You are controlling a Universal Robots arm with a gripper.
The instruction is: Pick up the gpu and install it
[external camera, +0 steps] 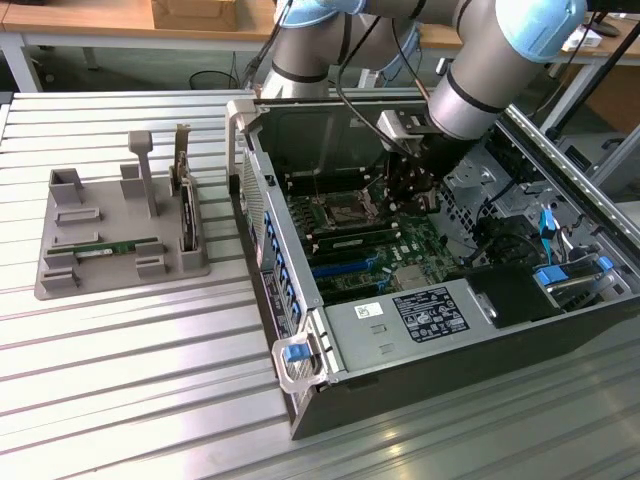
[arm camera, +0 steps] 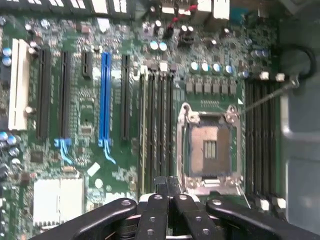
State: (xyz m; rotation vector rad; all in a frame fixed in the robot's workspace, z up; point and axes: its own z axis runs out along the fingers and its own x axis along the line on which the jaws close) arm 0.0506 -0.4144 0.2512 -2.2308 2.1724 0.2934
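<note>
The memory stick (external camera: 118, 246), thin and green with a white label, lies flat in the grey holder (external camera: 60, 275) on the exterior view's left, far from the arm. My gripper (external camera: 408, 188) hangs inside the open computer case (external camera: 300, 400), just above the green motherboard (external camera: 400, 245). In the wrist view the gripper (arm camera: 167, 181) is shut, its black fingertips pressed together with nothing visible between them. They sit over the row of dark memory slots (arm camera: 157, 125) beside the silver processor socket (arm camera: 207, 150).
An upright dark card with a metal bracket (external camera: 184, 200) stands in the holder beside the stick. A blue slot (arm camera: 104, 97) and black slots cross the board. The case's raised side wall (external camera: 270, 240) lies between holder and motherboard. The ribbed metal table (external camera: 130, 380) extends in front.
</note>
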